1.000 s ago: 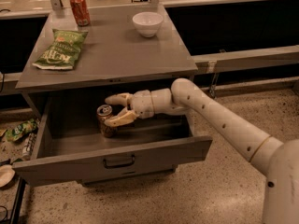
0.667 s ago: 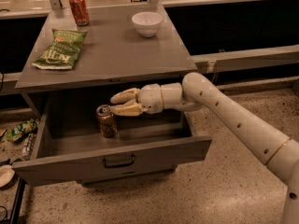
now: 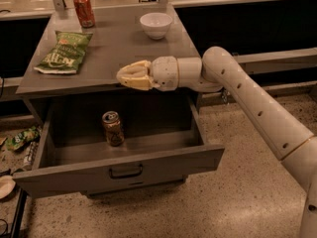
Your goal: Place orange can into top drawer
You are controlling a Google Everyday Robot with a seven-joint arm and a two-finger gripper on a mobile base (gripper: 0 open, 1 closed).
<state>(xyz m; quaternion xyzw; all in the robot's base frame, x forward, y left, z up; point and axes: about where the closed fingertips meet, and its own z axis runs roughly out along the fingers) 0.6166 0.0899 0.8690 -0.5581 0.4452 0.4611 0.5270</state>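
We see the orange can (image 3: 113,128) upright inside the open top drawer (image 3: 163,163), end effector (image 3: 121,76) above it at the desk (image 3: 119,51) edge, holding nothing, its grip we cannot tell

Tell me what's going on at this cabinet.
A one-armed robot is putting a can away. The orange can stands upright inside the open top drawer, left of its middle. The gripper hovers above the drawer, level with the front edge of the cabinet top, apart from the can and carrying nothing. A red can, a white bowl and a green chip bag sit on the cabinet top.
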